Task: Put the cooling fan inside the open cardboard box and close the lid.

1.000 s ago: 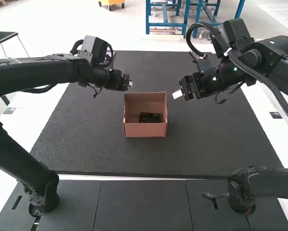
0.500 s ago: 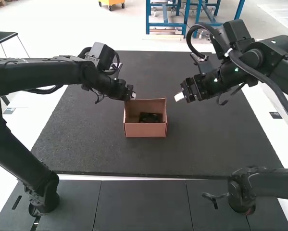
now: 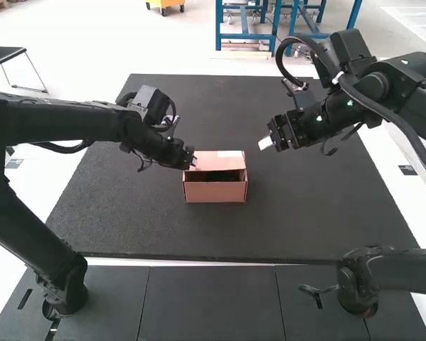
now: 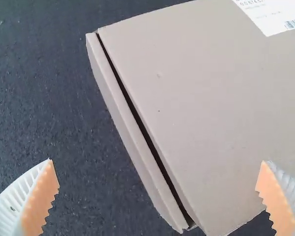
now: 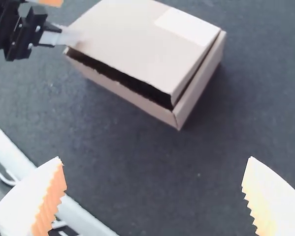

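Lid of flat brown cardboard (image 3: 220, 158) nearly shut on the small brown cardboard box (image 3: 214, 189).
A dark gap showed under its near edge, the cooling fan presumably inside; the left gripper (image 3: 189, 158), fingers spread, sat at the lid's left edge; the right gripper (image 3: 265, 142) hung open, far right.

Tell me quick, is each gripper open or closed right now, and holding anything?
Left gripper: open, holding nothing, at the edge of the cardboard box.
Right gripper: open, holding nothing.
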Action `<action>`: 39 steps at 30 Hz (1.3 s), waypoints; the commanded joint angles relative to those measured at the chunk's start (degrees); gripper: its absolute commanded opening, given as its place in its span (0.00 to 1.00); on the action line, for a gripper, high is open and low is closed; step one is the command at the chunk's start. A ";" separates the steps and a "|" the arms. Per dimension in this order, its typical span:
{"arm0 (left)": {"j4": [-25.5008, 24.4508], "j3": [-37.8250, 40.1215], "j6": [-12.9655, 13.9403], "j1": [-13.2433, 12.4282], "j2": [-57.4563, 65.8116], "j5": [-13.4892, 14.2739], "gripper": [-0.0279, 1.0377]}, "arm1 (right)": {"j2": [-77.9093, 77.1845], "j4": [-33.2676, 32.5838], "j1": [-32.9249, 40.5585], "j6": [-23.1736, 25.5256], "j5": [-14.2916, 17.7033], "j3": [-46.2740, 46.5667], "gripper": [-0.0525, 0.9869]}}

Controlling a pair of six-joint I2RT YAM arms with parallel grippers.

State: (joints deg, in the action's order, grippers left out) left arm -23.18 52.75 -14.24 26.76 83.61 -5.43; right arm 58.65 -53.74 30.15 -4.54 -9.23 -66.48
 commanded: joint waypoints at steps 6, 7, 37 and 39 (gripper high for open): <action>4.55 -4.32 -0.61 0.48 2.26 -0.63 0.91 | -1.35 0.03 -0.09 1.28 0.53 -2.08 0.83; 5.34 -4.85 -0.70 0.48 2.69 -0.63 0.91 | -1.35 0.03 -0.09 1.46 0.53 -1.90 0.83; -7.93 -0.72 -3.34 -2.95 -16.11 -0.19 0.91 | -5.04 0.91 -0.09 4.80 3.35 0.56 0.84; -7.93 -1.86 -3.07 -4.09 -18.14 0.33 0.91 | -5.48 2.85 -0.09 5.33 5.02 1.44 0.84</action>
State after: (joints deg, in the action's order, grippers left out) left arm -31.07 51.86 -17.02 24.14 68.31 -5.93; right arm 54.35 -52.14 30.13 -0.51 -7.20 -65.80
